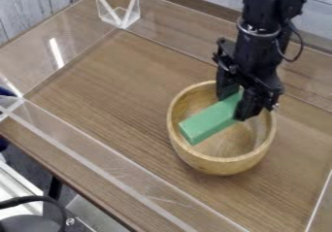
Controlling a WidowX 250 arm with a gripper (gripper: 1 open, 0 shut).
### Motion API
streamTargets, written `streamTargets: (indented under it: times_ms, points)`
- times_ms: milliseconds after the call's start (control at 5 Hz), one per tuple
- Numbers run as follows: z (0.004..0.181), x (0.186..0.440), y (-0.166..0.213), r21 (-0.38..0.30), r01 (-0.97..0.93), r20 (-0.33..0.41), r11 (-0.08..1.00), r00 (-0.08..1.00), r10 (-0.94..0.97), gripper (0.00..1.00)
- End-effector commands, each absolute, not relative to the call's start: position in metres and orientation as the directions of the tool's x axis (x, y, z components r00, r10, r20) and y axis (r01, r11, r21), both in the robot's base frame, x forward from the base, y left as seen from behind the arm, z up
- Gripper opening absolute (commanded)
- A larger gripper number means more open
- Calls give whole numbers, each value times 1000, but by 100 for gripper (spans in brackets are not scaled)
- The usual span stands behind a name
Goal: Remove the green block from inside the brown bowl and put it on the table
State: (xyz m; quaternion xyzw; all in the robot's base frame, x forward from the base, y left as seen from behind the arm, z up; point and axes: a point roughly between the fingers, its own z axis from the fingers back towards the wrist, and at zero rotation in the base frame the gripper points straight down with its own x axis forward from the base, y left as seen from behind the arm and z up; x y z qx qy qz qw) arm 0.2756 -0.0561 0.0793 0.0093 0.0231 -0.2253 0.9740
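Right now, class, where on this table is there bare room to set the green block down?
The table is bare left of the brown bowl, out to the clear acrylic walls. It is crowded at the bowl, where the hand grips the green block, and only narrow strips remain beyond it.
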Motion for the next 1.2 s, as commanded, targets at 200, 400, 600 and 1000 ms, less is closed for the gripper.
streamTargets:
  times_ms: [200,400,600,1000]
  points:
    - [123,277,-25,56,359,51,932,931,-362,0]
    - [122,277,17,57,253,43,966,966,-256,0]
    - [110,261,54,46,172,30,984,984,-174,0]
    - [78,246,97,37,61,2,997,998,-62,0]
